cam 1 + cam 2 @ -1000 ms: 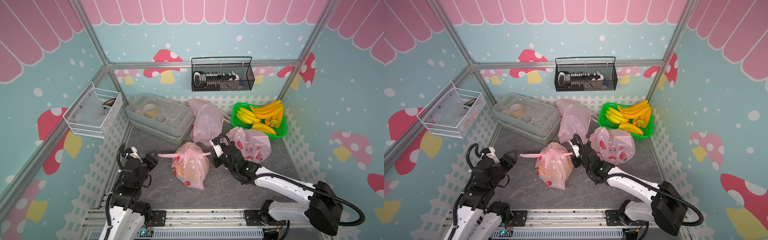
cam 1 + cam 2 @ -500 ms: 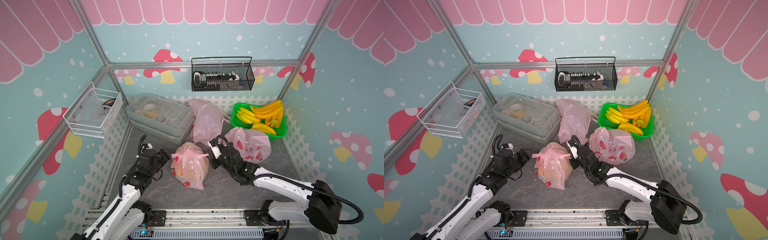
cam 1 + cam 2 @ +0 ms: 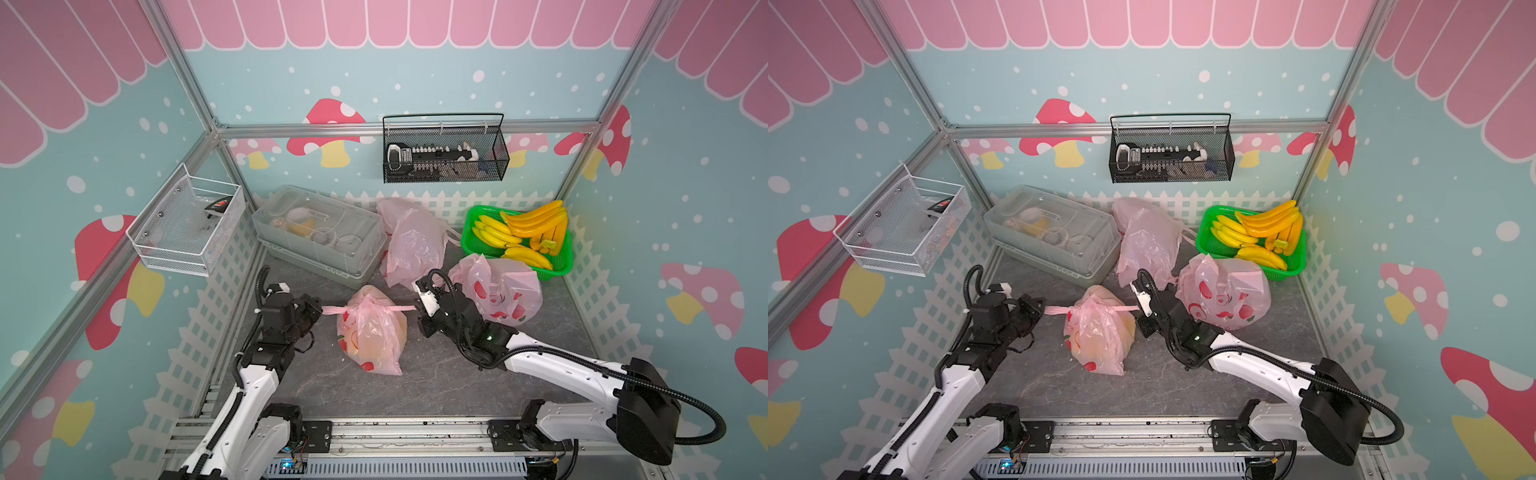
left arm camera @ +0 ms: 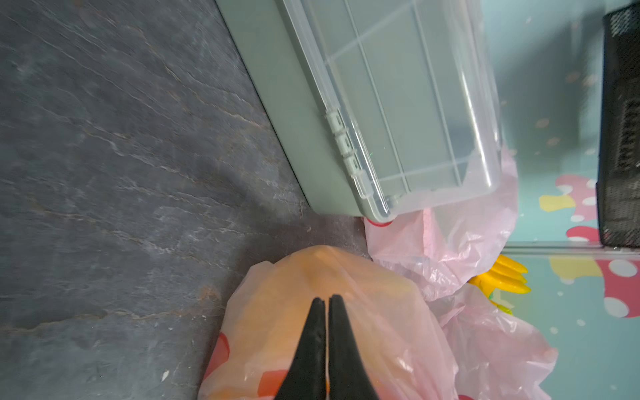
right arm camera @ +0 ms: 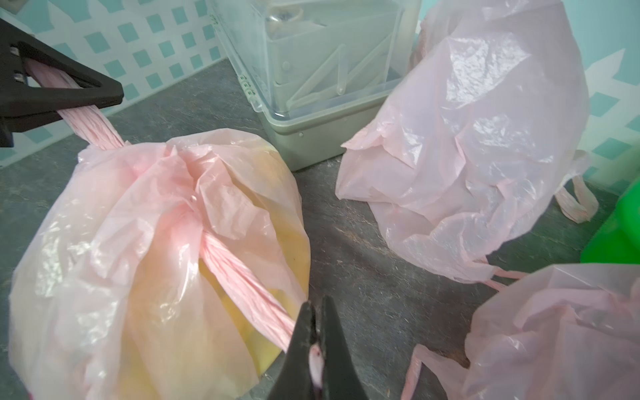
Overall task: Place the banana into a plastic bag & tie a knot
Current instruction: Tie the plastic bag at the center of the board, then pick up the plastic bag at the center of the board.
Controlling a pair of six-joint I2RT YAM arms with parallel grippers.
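A pink plastic bag (image 3: 370, 332) (image 3: 1096, 332) lies mid-floor, its two handles pulled straight out to either side from a twist at its top. The yellow banana (image 5: 228, 311) shows through the film. My left gripper (image 3: 318, 309) (image 3: 1040, 307) is shut on the left handle (image 3: 332, 309); the right wrist view shows that handle passing between the left fingers (image 5: 69, 93). My right gripper (image 3: 417, 309) (image 5: 317, 304) is shut on the right handle (image 5: 242, 273). In the left wrist view the left gripper (image 4: 326, 299) is shut in front of the bag (image 4: 277, 304).
A clear lidded box (image 3: 320, 232) stands behind the bag. Two other pink bags (image 3: 415, 245) (image 3: 498, 291) lie at the back right, beside a green basket (image 3: 557, 272) of bananas. A white wire basket (image 3: 187, 224) and a black mesh basket (image 3: 444, 153) hang on the walls.
My left gripper came in from the left, reached the bag and shut on its left handle. Both handles now stretch taut. The right gripper kept its hold and barely shifted.
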